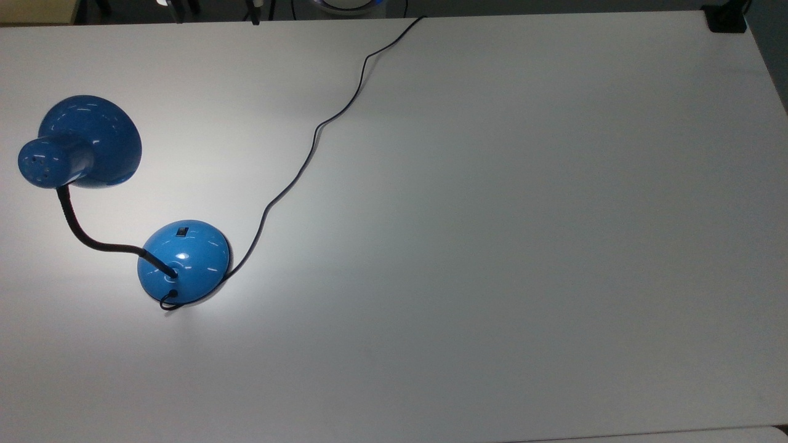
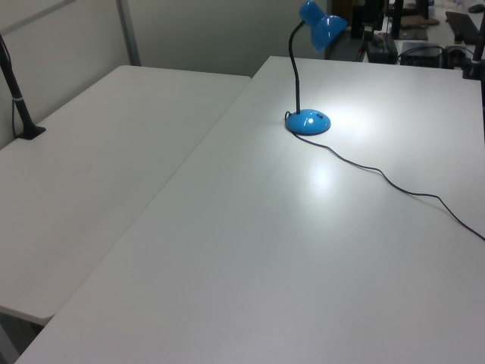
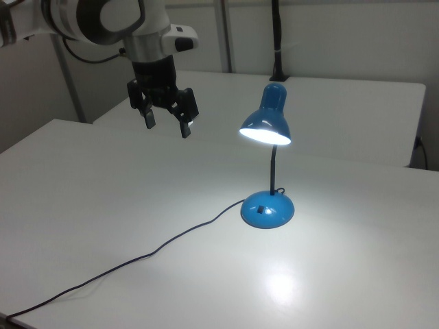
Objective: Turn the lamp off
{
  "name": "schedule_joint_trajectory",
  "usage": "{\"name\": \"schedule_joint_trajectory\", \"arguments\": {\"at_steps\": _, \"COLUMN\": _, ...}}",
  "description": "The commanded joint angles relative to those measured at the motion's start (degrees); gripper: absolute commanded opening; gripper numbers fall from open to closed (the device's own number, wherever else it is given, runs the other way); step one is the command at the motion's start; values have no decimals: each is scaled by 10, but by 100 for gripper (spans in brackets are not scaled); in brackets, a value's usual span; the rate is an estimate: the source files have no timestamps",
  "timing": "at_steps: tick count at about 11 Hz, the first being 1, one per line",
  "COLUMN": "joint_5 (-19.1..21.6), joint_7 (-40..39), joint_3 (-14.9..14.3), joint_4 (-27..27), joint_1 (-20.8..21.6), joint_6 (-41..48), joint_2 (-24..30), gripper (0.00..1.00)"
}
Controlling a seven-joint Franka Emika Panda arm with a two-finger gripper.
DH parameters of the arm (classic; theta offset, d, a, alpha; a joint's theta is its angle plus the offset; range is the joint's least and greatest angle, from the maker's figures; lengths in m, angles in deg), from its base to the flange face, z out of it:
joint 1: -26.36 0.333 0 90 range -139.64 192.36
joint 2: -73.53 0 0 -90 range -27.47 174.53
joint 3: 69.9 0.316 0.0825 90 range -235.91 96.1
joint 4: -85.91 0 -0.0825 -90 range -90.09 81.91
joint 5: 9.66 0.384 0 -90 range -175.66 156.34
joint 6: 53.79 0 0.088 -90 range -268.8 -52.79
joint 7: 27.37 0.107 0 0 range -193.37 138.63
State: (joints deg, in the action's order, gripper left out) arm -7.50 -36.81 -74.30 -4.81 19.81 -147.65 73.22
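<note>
In the right view, the cord (image 3: 137,259) trails nearest. Beyond it the lamp (image 3: 268,209) stands lit on the table (image 3: 357,274), switch (image 3: 260,209) untouched. The gripper (image 3: 167,122) hangs high, fingers apart. Approach step: descend onto the switch and press.

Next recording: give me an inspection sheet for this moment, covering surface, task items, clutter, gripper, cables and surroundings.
Surface: white table, with a bright pool of light around the lamp base.
Task items: blue lamp standing upright and lit; the shade glows underneath. A small black switch sits on the domed base.
Clutter: nothing seen.
Gripper: gripper open, in the air to the right view's left of the shade, touching nothing.
Cables: thin black cord runs loose from the base across the table to the top view's upper edge.
Surroundings: second white table alongside; black post at the far edge; pale walls.
</note>
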Motion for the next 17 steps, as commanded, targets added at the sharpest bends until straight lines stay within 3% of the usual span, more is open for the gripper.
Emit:
{"name": "schedule_joint_trajectory", "arguments": {"at_steps": 1, "joint_5": -12, "joint_7": 14, "joint_3": -2, "joint_4": -2, "joint_1": 9, "joint_6": -6, "joint_2": 0, "gripper": 100}}
{"name": "schedule_joint_trajectory", "arguments": {"at_steps": 8, "joint_5": -11, "joint_7": 12, "joint_3": -1, "joint_4": -3, "joint_1": 8, "joint_6": -3, "joint_2": 1, "gripper": 100}}
{"name": "schedule_joint_trajectory", "arguments": {"at_steps": 9, "joint_5": -12, "joint_7": -6, "joint_3": -1, "joint_4": -4, "joint_1": 7, "joint_6": -3, "joint_2": 1, "gripper": 100}}
{"name": "schedule_joint_trajectory", "arguments": {"at_steps": 11, "joint_5": -14, "joint_7": -137, "joint_3": -3, "joint_4": -25, "joint_1": 2, "joint_6": 4, "joint_2": 5, "gripper": 100}}
{"name": "schedule_joint_trajectory", "arguments": {"at_steps": 13, "joint_5": -59, "joint_7": -208, "joint_3": -3, "joint_4": -39, "joint_1": -2, "joint_6": 13, "joint_2": 1, "gripper": 100}}
{"name": "schedule_joint_trajectory", "arguments": {"at_steps": 15, "joint_5": -102, "joint_7": -203, "joint_3": -3, "joint_4": -60, "joint_1": -1, "joint_6": 1, "joint_2": -13, "gripper": 100}}
{"name": "schedule_joint_trajectory", "arguments": {"at_steps": 16, "joint_5": -104, "joint_7": -195, "joint_3": -3, "joint_4": -68, "joint_1": -4, "joint_6": -20, "joint_2": -19, "gripper": 98}}
{"name": "schedule_joint_trajectory", "arguments": {"at_steps": 17, "joint_5": -103, "joint_7": -199, "joint_3": -7, "joint_4": -90, "joint_1": -11, "joint_6": -54, "joint_2": -21, "gripper": 84}}
